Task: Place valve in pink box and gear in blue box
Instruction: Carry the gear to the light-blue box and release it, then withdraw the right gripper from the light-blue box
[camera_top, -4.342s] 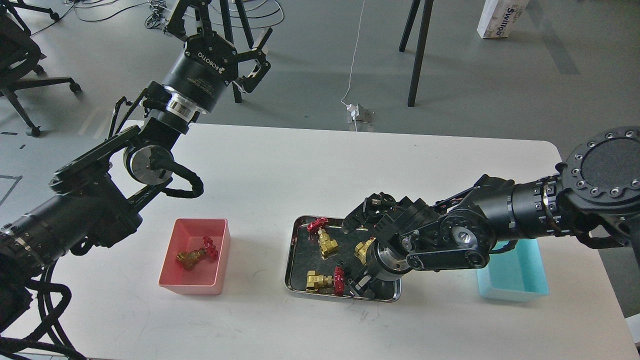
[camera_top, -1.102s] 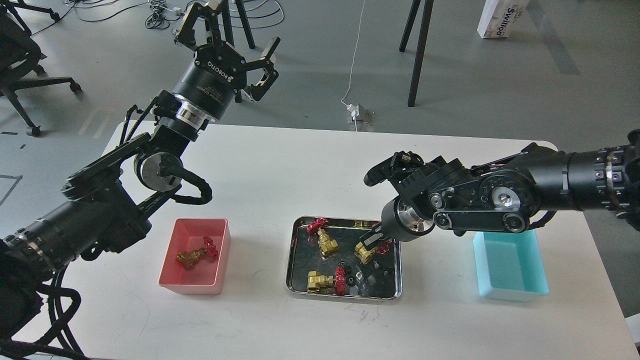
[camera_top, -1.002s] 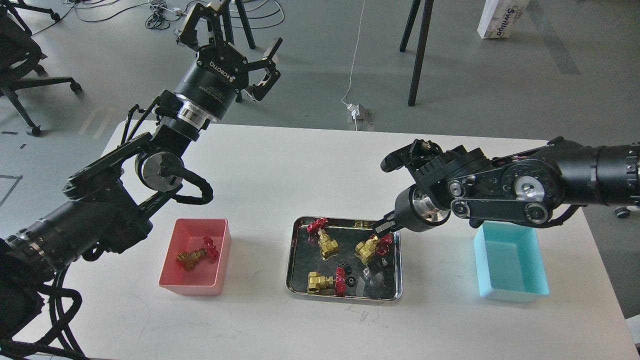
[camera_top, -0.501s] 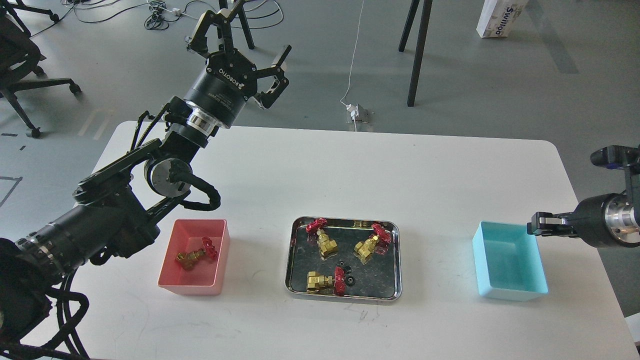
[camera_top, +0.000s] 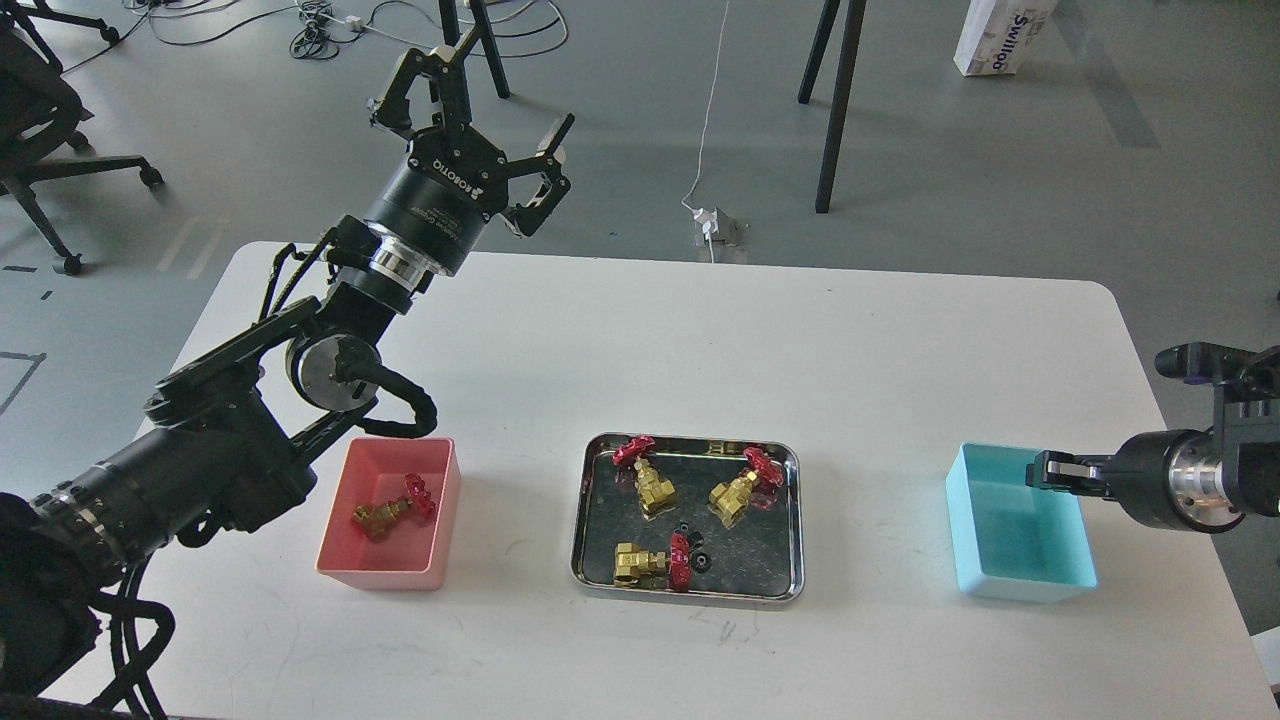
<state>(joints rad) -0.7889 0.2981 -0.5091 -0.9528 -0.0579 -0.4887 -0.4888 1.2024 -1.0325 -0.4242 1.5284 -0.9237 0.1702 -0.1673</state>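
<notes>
Head view: two gears (camera_top: 690, 557) lie in the steel tray (camera_top: 588, 520) between the valves (camera_top: 650, 485); whether a gear is between the right gripper's (camera_top: 1042, 470) tips I cannot tell, they are too small. It hangs over the blue box (camera_top: 1015, 580), so release low, inside the walls. The left gripper (camera_top: 480, 120) is spread wide, far above the pink box (camera_top: 385, 575), where one valve lies.
</notes>
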